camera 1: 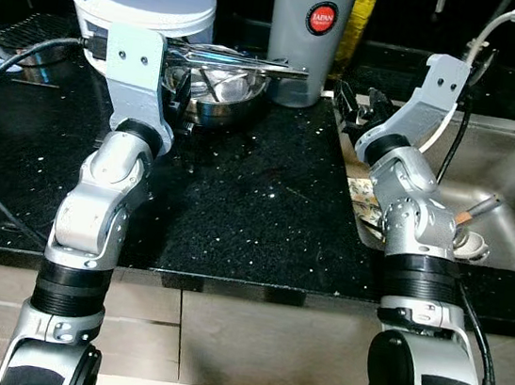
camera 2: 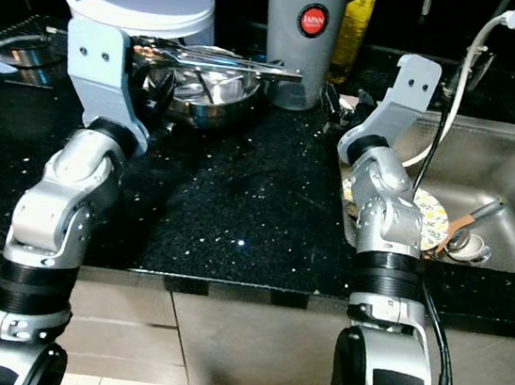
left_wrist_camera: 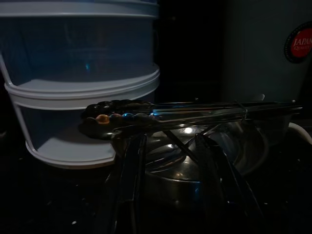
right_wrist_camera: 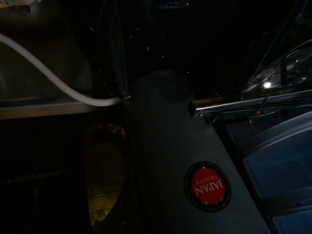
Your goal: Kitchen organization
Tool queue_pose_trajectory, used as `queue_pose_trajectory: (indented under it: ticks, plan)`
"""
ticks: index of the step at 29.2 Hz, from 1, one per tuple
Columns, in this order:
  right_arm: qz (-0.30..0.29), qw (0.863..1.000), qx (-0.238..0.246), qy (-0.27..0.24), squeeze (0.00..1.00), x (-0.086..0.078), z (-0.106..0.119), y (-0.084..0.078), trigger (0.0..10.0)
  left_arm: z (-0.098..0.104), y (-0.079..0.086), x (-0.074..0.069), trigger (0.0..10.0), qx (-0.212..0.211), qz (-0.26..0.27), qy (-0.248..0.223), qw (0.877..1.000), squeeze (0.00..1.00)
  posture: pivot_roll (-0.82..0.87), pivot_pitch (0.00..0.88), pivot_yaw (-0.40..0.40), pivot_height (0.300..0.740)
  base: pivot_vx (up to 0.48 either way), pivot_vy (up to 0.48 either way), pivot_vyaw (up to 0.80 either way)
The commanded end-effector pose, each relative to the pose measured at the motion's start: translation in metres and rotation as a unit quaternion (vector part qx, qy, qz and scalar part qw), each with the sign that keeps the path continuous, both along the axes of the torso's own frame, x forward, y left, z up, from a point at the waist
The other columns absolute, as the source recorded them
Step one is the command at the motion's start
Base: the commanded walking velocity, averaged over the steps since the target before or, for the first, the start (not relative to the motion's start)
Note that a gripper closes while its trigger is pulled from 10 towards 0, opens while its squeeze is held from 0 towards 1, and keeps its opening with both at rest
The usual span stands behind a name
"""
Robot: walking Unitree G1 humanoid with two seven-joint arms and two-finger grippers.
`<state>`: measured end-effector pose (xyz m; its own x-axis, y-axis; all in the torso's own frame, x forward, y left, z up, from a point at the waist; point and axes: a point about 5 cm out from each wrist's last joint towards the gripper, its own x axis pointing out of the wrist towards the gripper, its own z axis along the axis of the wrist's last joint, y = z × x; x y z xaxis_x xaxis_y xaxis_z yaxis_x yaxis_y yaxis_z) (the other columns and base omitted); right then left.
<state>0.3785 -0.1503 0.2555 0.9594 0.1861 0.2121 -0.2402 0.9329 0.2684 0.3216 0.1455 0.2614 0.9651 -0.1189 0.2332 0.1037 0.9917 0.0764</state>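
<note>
Left wrist view: left gripper [left_wrist_camera: 168, 165] has its two black fingers [left_wrist_camera: 129, 185] spread wide, holding nothing. They point at the steel bowl [left_wrist_camera: 214, 156], one finger on each side of the bowl's near rim; contact can't be judged in the dark. Metal tongs [left_wrist_camera: 195, 112] lie flat across the bowl's rim, just beyond the fingertips, the dark scalloped gripping end [left_wrist_camera: 114, 117] toward the white stacked container [left_wrist_camera: 83, 87]. That container stands right behind the bowl.

Left eye view: left arm [camera 1: 98, 210] rises from the desk's front edge, forearm angled up and forward, grey wrist bracket [camera 1: 141, 68] just short of the bowl [camera 1: 223, 93]. Bowl sits on the black speckled desk [camera 1: 256, 202], near its back. Tongs [camera 1: 246, 60] reach toward the tall grey canister [camera 1: 308, 28] with a red Japan sticker.

Right arm [camera 1: 408, 203] is bent up over the desk's right edge beside the steel sink [camera 1: 514, 188], bracket [camera 1: 438, 83] tilted toward the canister. Right gripper [camera 1: 360, 102] hangs above the desk in front of the canister; the spread of its fingers can't be made out. Right wrist view is dark: canister [right_wrist_camera: 185, 165], a white cable [right_wrist_camera: 53, 78], tongs' hinge end.

Sink holds a patterned plate [camera 2: 429, 220] and a utensil [camera 1: 478, 210].
</note>
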Motion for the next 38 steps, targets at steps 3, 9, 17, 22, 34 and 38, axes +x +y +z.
queue_pose_trajectory:
  ticks: [3, 9, 17, 22, 34, 38]
  plan:
    - [-0.002, 1.0, 0.003, 0.004, 0.0, -0.002, -0.001, -0.002, 10.0, 0.0, -0.003, 0.001, 10.0, 0.012, -0.003, 0.002, 1.0, 0.0, 0.06, 0.043, -0.035, 0.74, 0.0, -0.466, 0.0]
    - [-0.001, 1.0, 0.005, 0.003, 0.0, -0.003, -0.001, -0.002, 10.0, 0.0, -0.002, 0.001, 10.0, 0.008, 0.0, 0.0, 1.0, 0.0, 0.06, 0.043, -0.035, 0.74, 0.0, -0.155, 0.0]
    - [0.0, 1.0, 0.005, 0.003, 0.0, -0.003, 0.0, -0.002, 10.0, 0.001, 0.0, 0.002, 10.0, 0.003, 0.002, -0.001, 1.0, 0.0, 0.06, 0.044, -0.037, 0.74, 0.0, 0.0, 0.0]
    - [0.001, 1.0, 0.005, 0.002, 0.0, -0.004, 0.0, -0.001, 10.0, 0.001, 0.003, 0.002, 10.0, -0.01, 0.007, 0.001, 1.0, 0.0, 0.06, 0.044, -0.037, 0.74, 0.0, 0.0, 0.0]
    - [0.018, 0.998, -0.051, -0.036, 0.0, -0.012, 0.015, 0.008, 10.0, 0.021, 0.057, 0.015, 10.0, 0.008, 0.099, 0.021, 0.995, 0.0, 0.06, 0.047, -0.036, 0.74, 0.0, 0.0, 0.0]
    - [0.014, 0.997, -0.062, -0.047, 0.0, -0.015, 0.019, 0.006, 10.0, 0.024, 0.088, 0.017, 10.0, -0.034, 0.136, 0.032, 0.99, 0.0, 0.07, 0.05, -0.042, 0.74, 0.0, 0.0, 0.0]
